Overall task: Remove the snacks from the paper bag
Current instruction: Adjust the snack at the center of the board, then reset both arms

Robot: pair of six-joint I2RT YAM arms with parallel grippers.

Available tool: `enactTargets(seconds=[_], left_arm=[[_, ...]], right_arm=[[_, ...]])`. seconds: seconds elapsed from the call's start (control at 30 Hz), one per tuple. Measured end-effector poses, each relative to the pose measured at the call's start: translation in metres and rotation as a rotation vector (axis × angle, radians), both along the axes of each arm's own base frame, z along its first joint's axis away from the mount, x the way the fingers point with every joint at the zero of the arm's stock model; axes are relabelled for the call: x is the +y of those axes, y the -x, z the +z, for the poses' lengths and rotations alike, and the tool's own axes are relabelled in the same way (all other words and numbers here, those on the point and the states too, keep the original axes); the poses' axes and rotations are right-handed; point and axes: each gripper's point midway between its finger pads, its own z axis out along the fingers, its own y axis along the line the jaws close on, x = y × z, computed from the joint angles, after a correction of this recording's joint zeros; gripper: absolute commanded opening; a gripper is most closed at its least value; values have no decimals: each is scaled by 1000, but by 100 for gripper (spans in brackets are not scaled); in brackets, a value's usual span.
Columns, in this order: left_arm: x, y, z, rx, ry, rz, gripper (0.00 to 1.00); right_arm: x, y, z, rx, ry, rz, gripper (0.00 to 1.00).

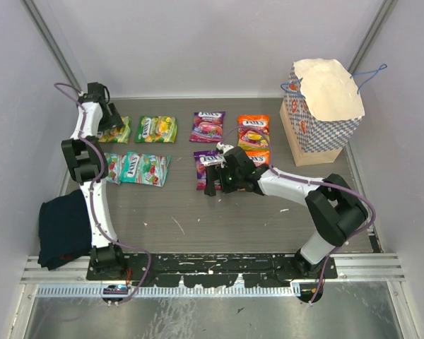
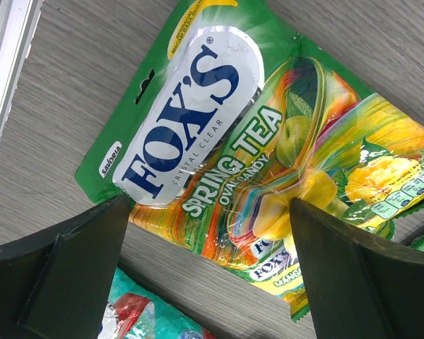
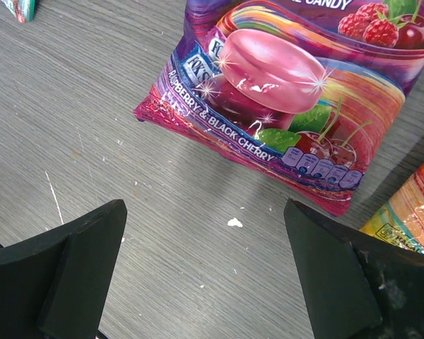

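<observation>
Eight snacks (image 1: pixel 155 129) lie outside one paper bag (image 1: pixel 325 134).

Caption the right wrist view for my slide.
Open right gripper over the table, a purple raspberry and black cherry candy packet lying just ahead.

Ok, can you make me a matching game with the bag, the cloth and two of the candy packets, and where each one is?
Things:
1. paper bag
2. dark blue cloth
3. green Spring Tea packet
4. purple cherry packet

Places:
A. lying just in front of the right fingers
B. near left corner
C. standing up at the far right
D. lying just in front of the left fingers

Pairs: 1-C, 2-B, 3-D, 4-A
</observation>
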Motion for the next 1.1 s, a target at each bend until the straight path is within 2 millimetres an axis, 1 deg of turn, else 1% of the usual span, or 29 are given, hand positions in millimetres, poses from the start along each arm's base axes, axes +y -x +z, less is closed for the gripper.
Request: enactTargets(seconds=[0.1,0.23,0.3,0.37,0.47,0.57,0.6,0.63,0.67,0.73,0.77,0.83,0.93,1.03,1.1], left_arm=[[0,1,1,2,3,3,98],[-2,7,6,18,17,-6,98],[-4,11,13,19,27,-14,98],[-7,12,29,0,31,-28,98],[-11,12,70,-72,30,-53,98],[-24,16,128,-185,33,-101,98],[-30,19,144,-216,38,-118,98],[-37,24,162,-255,44,-140,98],[-45,30,175,-281,51,-162,98],[-66,43,196,-330,62,-220,98],[-80,51,202,-350,69,-254,98],[-105,65,207,-382,92,-315,98],[-144,96,199,-436,146,-416,98],[-168,135,188,-490,192,-491,98],[-175,153,186,-534,207,-520,98]], right_arm=[[2,1,3,-7,-16,7,100],[6,1,12,-26,-51,21,100],[9,0,17,-39,-70,27,100],[11,0,20,-47,-83,33,100],[12,-1,26,-62,-99,37,100],[12,-2,33,-80,-112,36,100],[12,-2,36,-87,-115,34,100],[12,-3,39,-95,-119,30,100],[11,-4,42,-106,-122,26,100],[10,-6,48,-127,-129,15,100],[9,-8,52,-140,-131,6,100],[7,-11,62,-172,-138,-15,100],[1,-18,82,-238,-152,-55,100],[-10,-26,105,-324,-161,-113,100],[-17,-32,117,-371,-156,-154,100]])
